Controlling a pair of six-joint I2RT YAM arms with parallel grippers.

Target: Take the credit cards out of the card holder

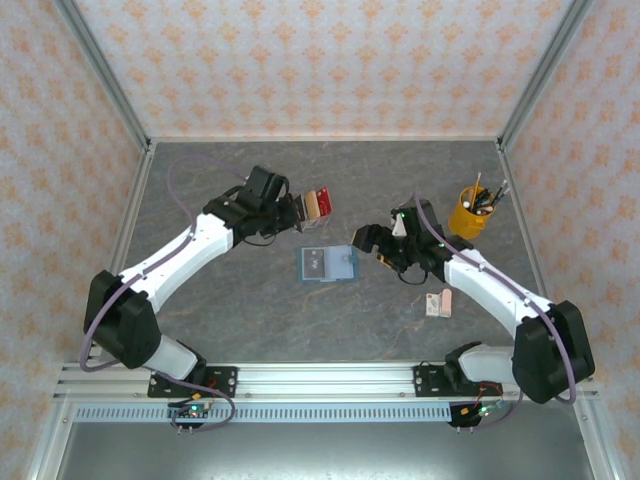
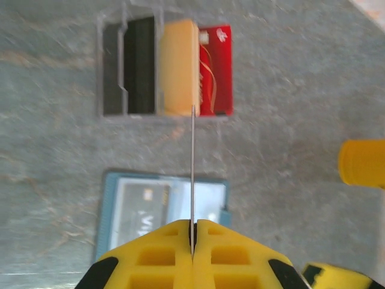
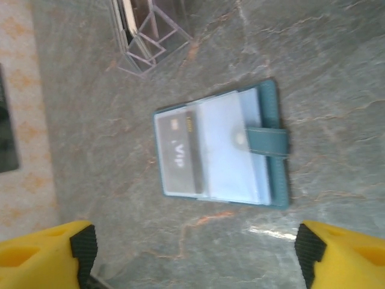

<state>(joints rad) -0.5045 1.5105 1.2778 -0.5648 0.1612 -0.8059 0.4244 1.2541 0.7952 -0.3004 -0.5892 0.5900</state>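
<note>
Box: small pink-white box [image 1: 437, 303] is sitting nr the worktop's [image 1: 250, 320] near-right corner, well apart from the rest.
Holder: card holder [image 1: 328, 265] is lying flat & open mid-worktop, long axis running L-R, strap tab pointing right.
Card inside: a dark "VIP" card [image 3: 177, 153] is sitting in the holder's left pocket, not yet out.
R hand: right hand [image 1: 368, 246] is hovering just beside the holder's far-right corner, fingers spread, carrying nothing. It's the nearer of the two.
L hand: left hand [image 2: 192, 229] is pinching a thin card [image 2: 192, 168] edge-on, colour can't tell, and hanging beyond the holder over the clear tray [image 2: 100, 72].
Tray: a dark card [image 2: 139, 66], tan card [image 2: 177, 66] & red card [image 2: 219, 66] are lying in it side by side.
Cup: yellow pen cup [image 1: 466, 215] is standing far right.
Next (est.): the held card is probably heading into the tray. The VIP card likely needs sliding out leftward.
Surface/room: grey stone-look top, smooth. Bare worktop is lying all round the holder.
</note>
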